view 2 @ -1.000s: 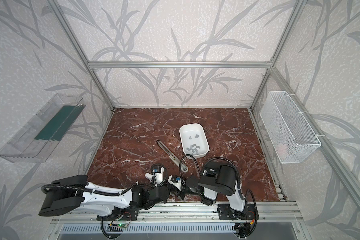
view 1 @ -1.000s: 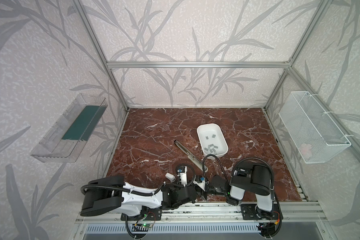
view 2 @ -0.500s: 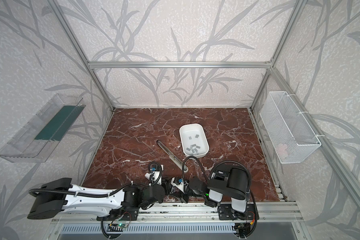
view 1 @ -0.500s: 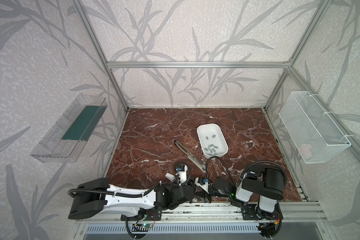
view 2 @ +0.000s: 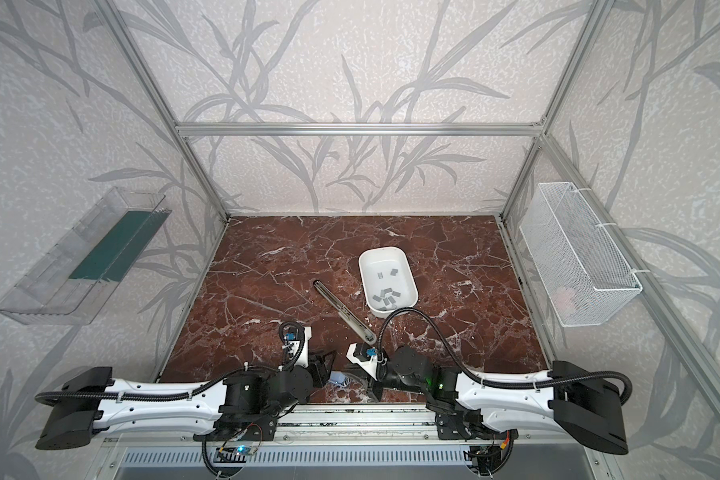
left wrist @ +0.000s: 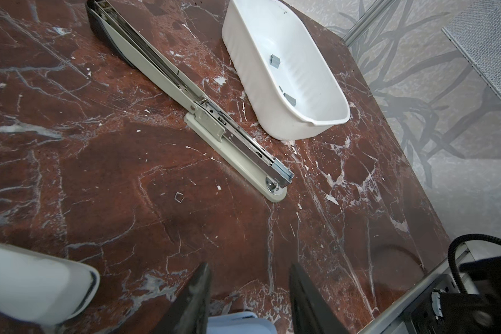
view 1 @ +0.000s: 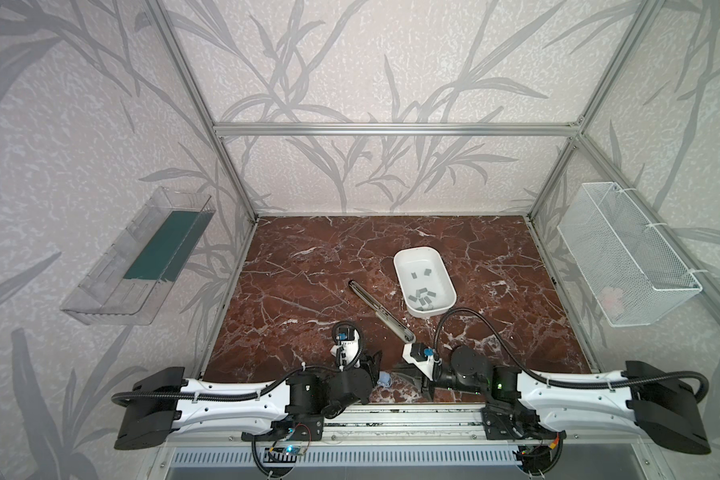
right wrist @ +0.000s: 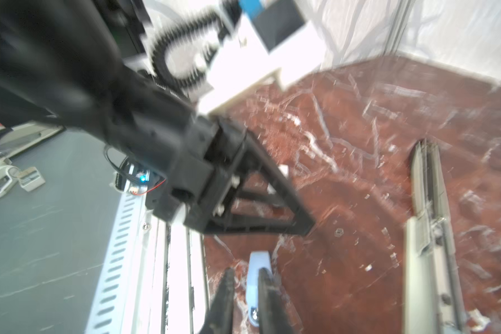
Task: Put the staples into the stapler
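Most staples [view 1: 422, 297] sit in the tray [left wrist: 261, 95] beside the opened stapler [left wrist: 237, 136]. Left end effector [left wrist: 248, 266] open, right end effector [right wrist: 246, 271] closed, both low over the counter [left wrist: 99, 173]. Fetch step, I reckon: next, bring both end effectors together at the light-blue object.

Glossy marble tabletop [left wrist: 99, 173], shiny-metal stapler [left wrist: 243, 141]

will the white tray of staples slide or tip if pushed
Probably slides: the white tray sits flat on the smooth marble tabletop. It looks thin-walled, so a high push might tip it. Its loose staples would likely shift.
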`<state>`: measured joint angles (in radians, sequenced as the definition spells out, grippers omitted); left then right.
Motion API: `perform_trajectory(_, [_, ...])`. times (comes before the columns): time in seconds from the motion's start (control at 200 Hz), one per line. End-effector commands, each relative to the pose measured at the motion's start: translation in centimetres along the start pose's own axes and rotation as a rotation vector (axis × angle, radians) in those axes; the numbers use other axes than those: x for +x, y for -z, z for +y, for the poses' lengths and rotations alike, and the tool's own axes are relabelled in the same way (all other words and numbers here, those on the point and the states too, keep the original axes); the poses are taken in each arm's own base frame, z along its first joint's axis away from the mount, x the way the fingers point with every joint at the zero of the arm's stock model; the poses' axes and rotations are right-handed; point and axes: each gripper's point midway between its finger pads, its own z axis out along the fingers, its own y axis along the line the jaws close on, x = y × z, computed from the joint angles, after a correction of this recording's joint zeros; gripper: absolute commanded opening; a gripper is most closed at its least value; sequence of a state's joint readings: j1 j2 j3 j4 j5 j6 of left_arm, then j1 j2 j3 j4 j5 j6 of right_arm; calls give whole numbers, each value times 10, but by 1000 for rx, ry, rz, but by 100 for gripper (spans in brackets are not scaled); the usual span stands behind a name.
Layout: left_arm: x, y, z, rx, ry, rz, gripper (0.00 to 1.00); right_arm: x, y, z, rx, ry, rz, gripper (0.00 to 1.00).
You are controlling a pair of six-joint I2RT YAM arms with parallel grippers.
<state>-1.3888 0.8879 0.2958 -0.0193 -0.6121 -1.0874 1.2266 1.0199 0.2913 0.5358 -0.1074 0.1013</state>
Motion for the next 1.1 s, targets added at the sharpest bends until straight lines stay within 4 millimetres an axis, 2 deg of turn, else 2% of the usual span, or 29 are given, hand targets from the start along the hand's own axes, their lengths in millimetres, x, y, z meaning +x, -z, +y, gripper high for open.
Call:
perform_trajectory(0.0, [0, -2, 0, 12, -18, -12, 45, 25, -5, -5, 31, -9, 146, 2])
perform_trajectory(0.105, [3, -5, -1, 18, -17, -15, 45, 22, -24, 8, -32, -12, 177, 0])
perform_trajectory(0.155, [4, -6, -2, 22, -15, -13, 42, 23, -31, 12, -44, -6, 177, 0])
perform_trajectory(0.23, [6, -8, 0, 14, -18, -9, 37, 24, -38, 10, -40, -11, 172, 0])
perform_trajectory(0.445, [14, -14, 3, -4, -35, 7, 36, 40, -54, 6, -26, -31, 201, 0])
perform_trajectory(1.095, [35, -32, 3, -46, -85, 57, 35, 72, -55, -3, 14, -73, 236, 0])
